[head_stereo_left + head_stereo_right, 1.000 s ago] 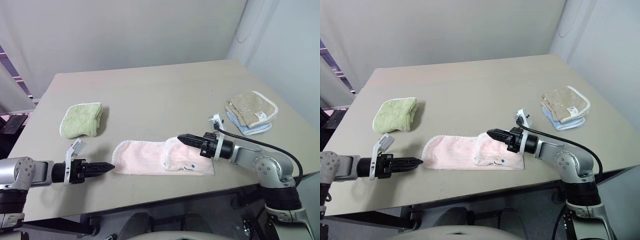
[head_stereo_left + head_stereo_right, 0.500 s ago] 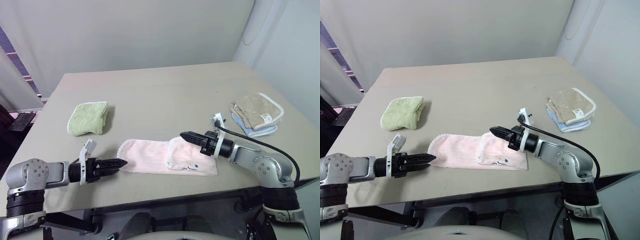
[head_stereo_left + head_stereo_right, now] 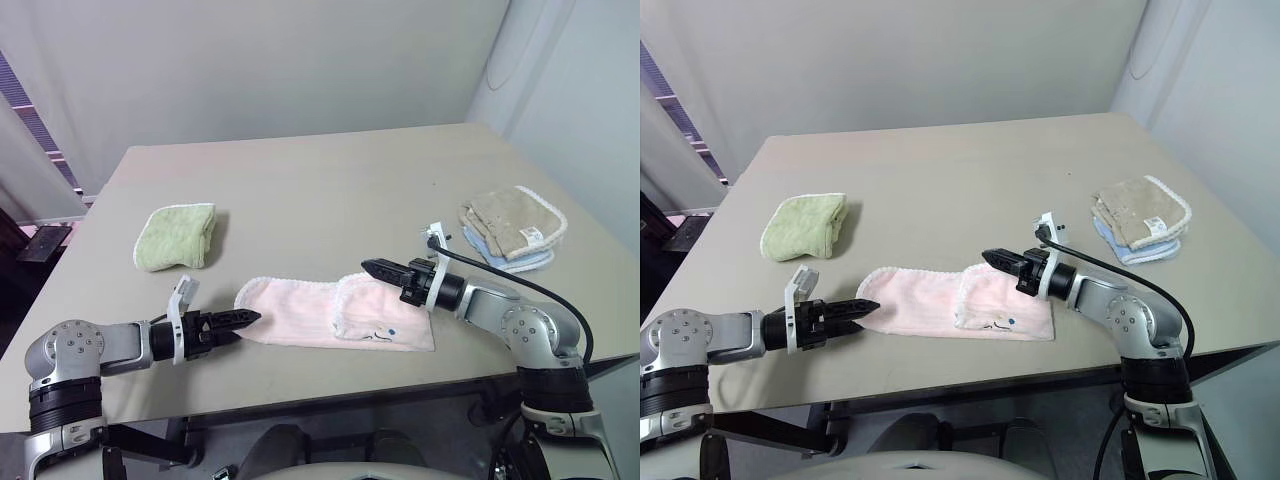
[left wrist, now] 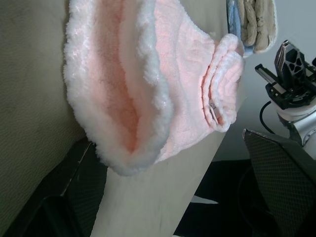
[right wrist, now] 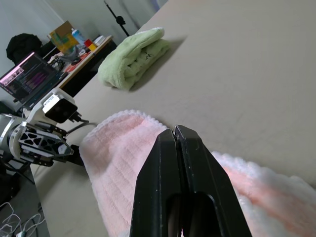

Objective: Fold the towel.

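Note:
The pale pink towel [image 3: 300, 312] lies lengthwise near the table's front edge, its right end folded over onto itself, with a small dark mark on that fold. My left gripper [image 3: 252, 318] is at the towel's left end. In the left wrist view its fingers [image 4: 281, 173] stand wide open, with the towel's [image 4: 113, 84] fluffy white-edged end between them. My right gripper [image 3: 366, 267] hovers just over the far edge of the folded right part. Its fingers [image 5: 174, 148] are shut together with nothing in them, above the towel [image 5: 118, 163].
A light-green folded cloth [image 3: 178, 237] lies at the left of the table [image 3: 320, 190]. A beige cloth [image 3: 508, 226] rests on a blue one [image 3: 500, 258] near the right edge. The towel sits close to the front edge.
My left gripper has slid right, onto the towel's left end, and its wrist has rolled. The right gripper has stayed put. The camera view shifted early on.

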